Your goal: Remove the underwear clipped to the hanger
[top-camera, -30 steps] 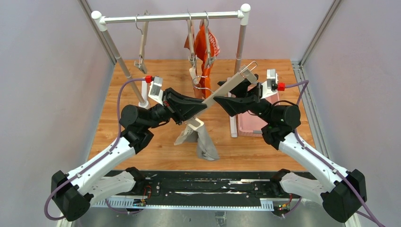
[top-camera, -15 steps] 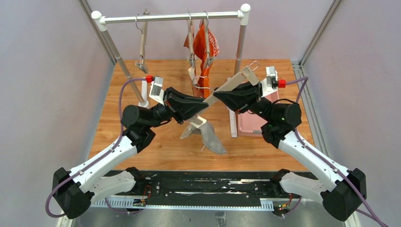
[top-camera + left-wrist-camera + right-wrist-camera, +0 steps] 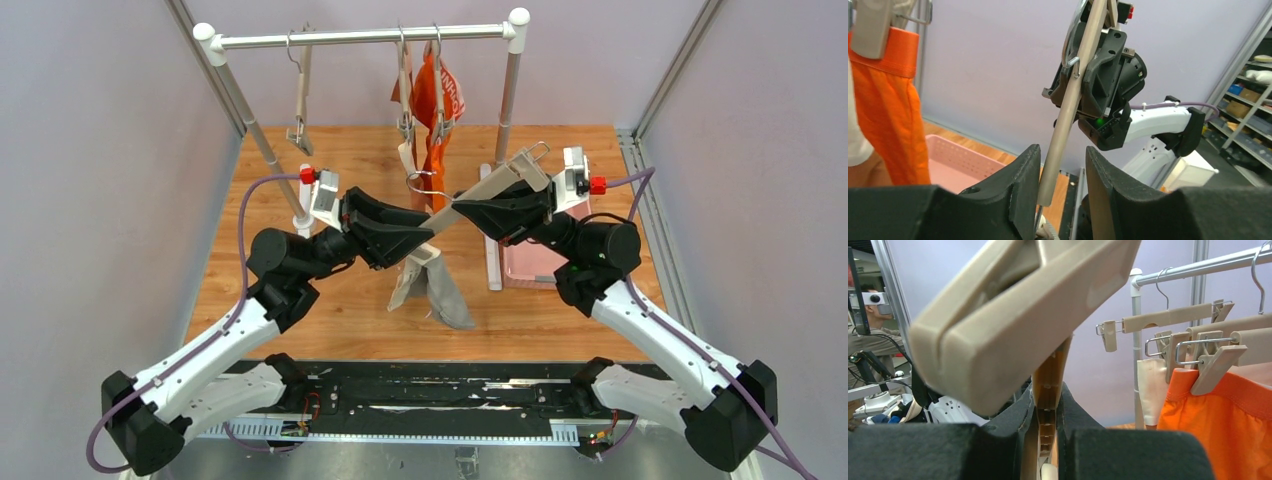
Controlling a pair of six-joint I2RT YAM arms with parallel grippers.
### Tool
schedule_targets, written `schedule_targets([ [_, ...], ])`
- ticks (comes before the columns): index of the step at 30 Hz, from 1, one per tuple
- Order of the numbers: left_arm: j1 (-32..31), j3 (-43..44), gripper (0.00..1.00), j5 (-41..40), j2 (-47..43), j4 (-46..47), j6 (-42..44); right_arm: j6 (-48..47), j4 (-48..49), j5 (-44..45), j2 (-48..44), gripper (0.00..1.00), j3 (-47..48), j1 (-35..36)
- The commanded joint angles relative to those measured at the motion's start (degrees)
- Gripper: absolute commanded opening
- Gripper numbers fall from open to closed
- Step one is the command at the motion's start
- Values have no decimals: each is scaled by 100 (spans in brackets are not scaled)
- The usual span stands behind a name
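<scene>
Two black-and-white robot arms reach from the near edge of a wooden table point(image 3: 250, 290) and meet over its middle. Under the right arm a pink basket point(image 3: 530, 262) rests on the table.

Between the arms is a beige clip hanger point(image 3: 495, 185), tilted, with its high end on the right and its low end on the left. The left gripper point(image 3: 425, 232) sits at the low end. Its fingers point(image 3: 1020, 185) are spread, and the hanger's bar runs up between them, close to one finger and clear of the other. The right gripper point(image 3: 468, 212) is pressed together on the bar further up, fingers point(image 3: 1013, 425) tight on both sides. A large beige clip point(image 3: 1018, 315) looms just in front of its camera.

The grey-beige underwear point(image 3: 437, 290) hangs from the hanger's low end, below the left gripper. Whether it touches the wood cannot be told.

Farthest back stands a metal rack point(image 3: 370, 38). An empty hanger point(image 3: 300, 95) hangs on the left of its rail. Near the middle, the orange underwear point(image 3: 443, 95) is clipped to its own hanger, and cream-banded underwear point(image 3: 408, 155) is clipped just beside it.
</scene>
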Motion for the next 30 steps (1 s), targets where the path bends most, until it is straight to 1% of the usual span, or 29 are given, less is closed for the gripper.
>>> schedule_targets([
  [1, -54, -83, 46, -320, -519, -775, 654, -64, 281, -154, -228, 1, 169, 97],
  [3, -56, -96, 50, -471, -682, -1041, 835, -48, 289, -190, -267, 1, 169, 120],
  [5, -56, -74, 52, -513, -773, -1299, 980, -49, 250, -182, -319, 1, 159, 144],
  [6, -56, -60, 54, -487, -790, -1363, 1018, -52, 228, -176, -341, 1, 158, 143],
  [11, -56, -72, 67, -90, -707, -1418, 1027, -49, 189, -140, -437, 0, 164, 176],
  [15, -56, -120, 70, 206, -671, -1418, 1044, -44, 150, -103, -473, 1, 155, 204],
  [19, -56, -147, 68, 341, -686, -1418, 1038, -56, 136, -74, -461, 1, 149, 231],
  [20, -56, -159, 66, 343, -694, -1418, 1038, -66, 129, -65, -454, 1, 142, 235],
  [22, -56, -177, 56, 377, -705, -1418, 1053, -84, 120, -50, -435, 1, 140, 246],
  [27, -56, -156, 4, 533, -675, -1413, 1065, -111, 92, -16, -397, 1, 132, 256],
  [28, -56, -155, 0, 528, -670, -1417, 1068, -106, 84, -21, -376, 1, 132, 249],
  [30, -56, -130, 2, 532, -670, -1416, 1081, -111, 69, -12, -359, 1, 140, 251],
])
